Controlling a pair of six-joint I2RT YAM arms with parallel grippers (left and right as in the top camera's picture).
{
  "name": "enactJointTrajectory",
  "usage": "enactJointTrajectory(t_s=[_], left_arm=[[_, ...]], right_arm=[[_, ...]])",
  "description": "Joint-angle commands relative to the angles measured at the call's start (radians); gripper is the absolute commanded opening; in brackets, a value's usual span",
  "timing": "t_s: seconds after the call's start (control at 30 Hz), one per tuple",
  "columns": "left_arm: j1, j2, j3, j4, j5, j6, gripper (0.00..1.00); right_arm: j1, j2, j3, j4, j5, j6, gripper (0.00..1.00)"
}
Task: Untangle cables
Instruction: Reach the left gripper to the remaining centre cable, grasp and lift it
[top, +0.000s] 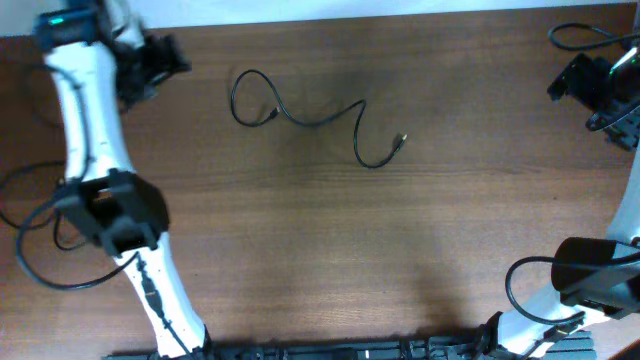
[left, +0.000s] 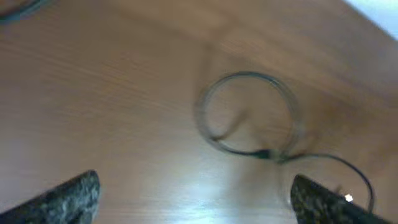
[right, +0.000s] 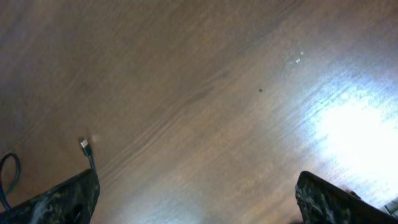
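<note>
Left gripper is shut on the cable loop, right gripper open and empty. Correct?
Not quite. The left gripper is open and holds nothing: in the left wrist view the cable loop lies on the table ahead of its spread fingers. The right gripper is open and empty, as you said.

A dark brown, wood-grain table top (top: 400, 250) fills nearly the whole overhead view, its grain running side to side. At 12 o'clock a narrow off-white strip (top: 300, 10) lies beyond the table's far edge. In the left wrist view a pale bluish-white area (left: 380, 7) shows at 1 o'clock. In the right wrist view 1 bright patch of reflected light (right: 354, 130) sits on the wood at 4 o'clock.
</note>
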Motion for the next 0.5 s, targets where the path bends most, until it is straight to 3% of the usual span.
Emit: enactJointTrajectory(t_s=[0.0,0.1,0.23,0.37,0.47], left_arm=[[-0.18,0.007,0.007,0.09,0.026,0.0,0.99],[-0.354,0.035,0.007,0.127,-0.102,-0.152,0.99],[-0.575,0.135,0.007,0.238,-0.117,-0.146,0.99],[-0.673,0.212,0.007,0.283,-0.186,-0.139,0.99],[-0.712,0.254,0.007,0.282,-0.289,-0.139,0.72]], right_arm=[[0.003,0.001,-0.003,0.0,-0.002,0.008,0.98],[0.003,0.001,-0.003,0.0,-0.001,0.008,0.99],[0.003,0.001,-0.003,0.0,-0.002,0.008,0.98],[0.003,0.001,-0.003,0.0,-0.002,0.008,0.98],[0.003,0.001,-0.003,0.0,-0.001,0.008,0.98]])
